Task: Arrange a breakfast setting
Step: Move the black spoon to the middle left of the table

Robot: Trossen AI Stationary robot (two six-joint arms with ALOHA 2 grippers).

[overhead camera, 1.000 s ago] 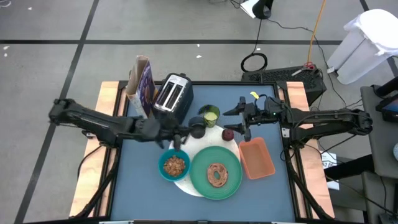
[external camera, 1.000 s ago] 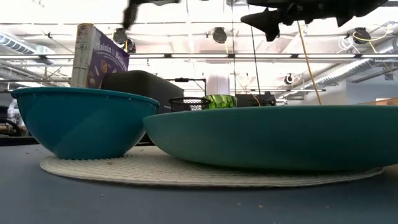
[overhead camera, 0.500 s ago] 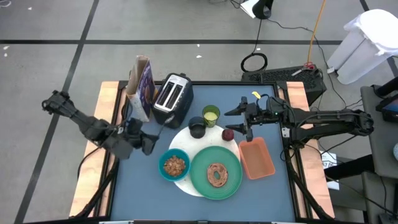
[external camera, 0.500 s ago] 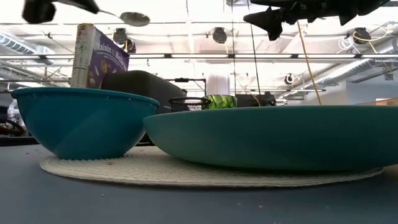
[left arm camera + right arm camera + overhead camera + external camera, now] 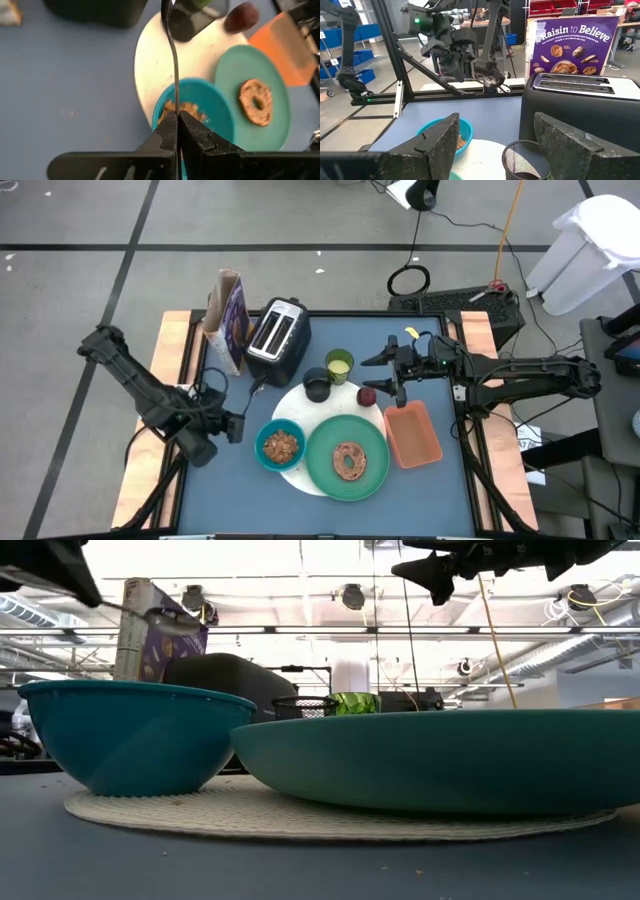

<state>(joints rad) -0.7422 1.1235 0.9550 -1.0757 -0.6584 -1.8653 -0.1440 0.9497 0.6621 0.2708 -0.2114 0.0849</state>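
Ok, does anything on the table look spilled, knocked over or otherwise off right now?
Nothing stands out. The teal bowl, green plate, both cups and toaster sit upright. The left hand holds the spoon above the table beside the bowl.

One plate (image 5: 362, 435) (image 5: 292, 408), two cups (image 5: 339, 364) (image 5: 317, 386), one bowl (image 5: 279, 446), one spoon (image 5: 172, 60), one toaster (image 5: 277, 333).
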